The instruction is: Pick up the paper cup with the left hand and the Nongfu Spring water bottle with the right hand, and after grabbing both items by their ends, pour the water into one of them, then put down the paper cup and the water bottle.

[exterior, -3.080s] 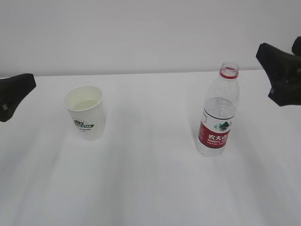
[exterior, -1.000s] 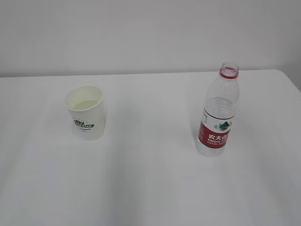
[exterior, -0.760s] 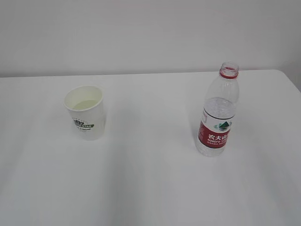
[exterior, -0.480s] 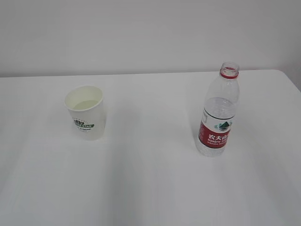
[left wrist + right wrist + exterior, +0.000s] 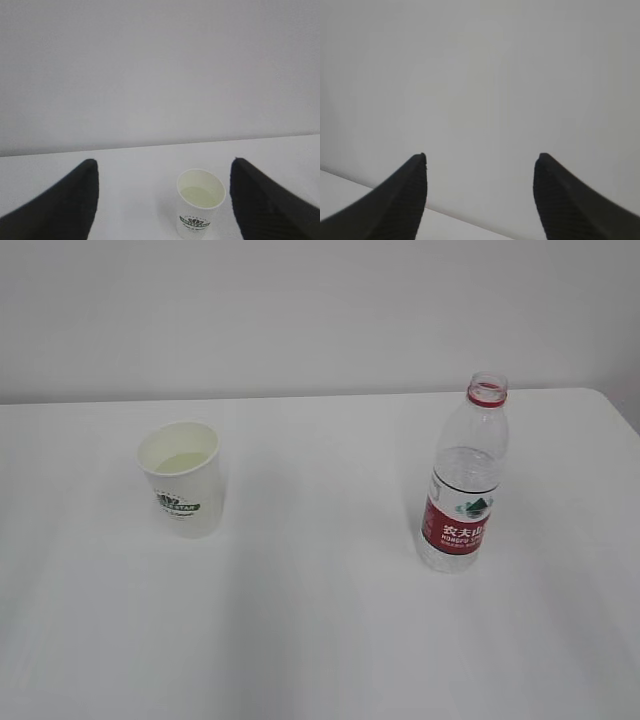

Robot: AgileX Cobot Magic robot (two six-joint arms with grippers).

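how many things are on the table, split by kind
paper cup: 1
Nongfu Spring water bottle: 1
total on the table: 2

Both grippers wide open, nothing in either one

Left hand (image 5: 162, 200) shows up only in its own wrist cam: two black fingers (image 5: 60, 205) spread far apart, level, pointing forward with an empty gap between them. Right hand (image 5: 480, 197) looks the same in its wrist cam, dark ribbed fingers (image 5: 565, 200) parted and gripping nothing. Neither arm shows in the exterior view at all.
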